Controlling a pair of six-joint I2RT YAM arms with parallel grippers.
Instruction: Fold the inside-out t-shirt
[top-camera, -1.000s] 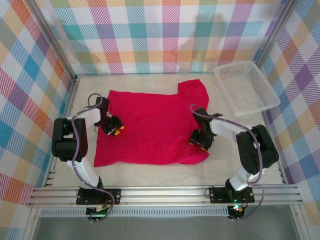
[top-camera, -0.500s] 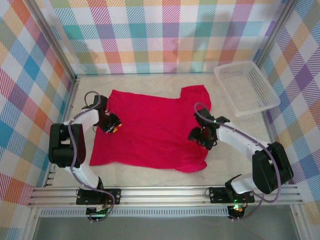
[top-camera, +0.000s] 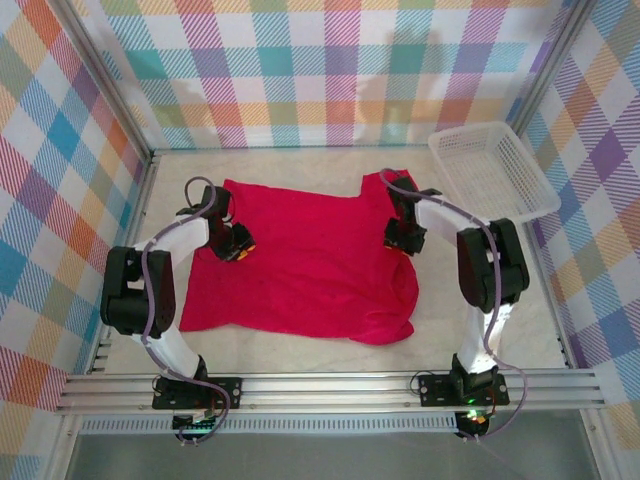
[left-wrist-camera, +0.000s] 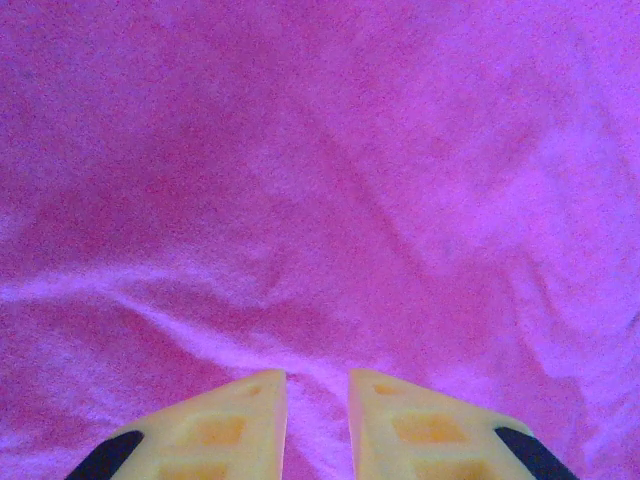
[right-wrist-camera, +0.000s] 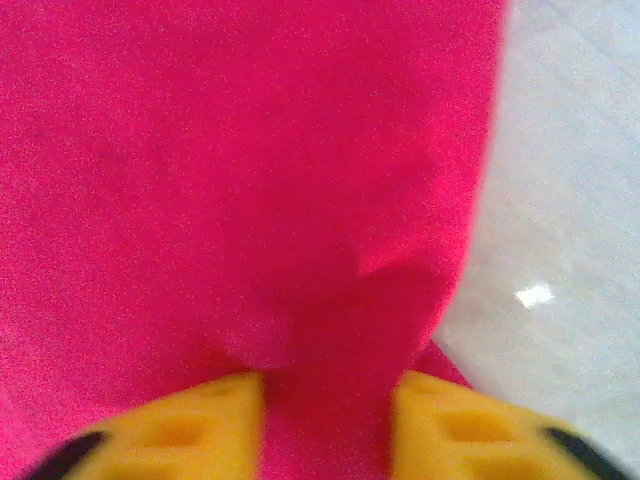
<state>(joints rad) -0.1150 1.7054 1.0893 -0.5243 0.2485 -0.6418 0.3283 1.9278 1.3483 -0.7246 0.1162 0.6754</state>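
Moved from near-right hem to far-right sleeve, right claw (top-camera: 400, 240) now closing on the inside-out t-shirt (top-camera: 300, 265) spread mid-surface (top-camera: 300, 355), left claw (top-camera: 238, 245) narrowed, grip unclear, first fold likely next.

You have bare table (top-camera: 437, 312) right of the t-shirt (top-camera: 300, 265) and a strip in front of it. Basket (top-camera: 492, 175) stands in your way far right of it. Plaid walls (top-camera: 300, 80) close in behind and left of it.

left arm (top-camera: 175, 232) reaches forward, jaws nearly together (a narrow gap); right arm (top-camera: 445, 212) forward too, jaws closing on t-shirt (right-wrist-camera: 250, 150).
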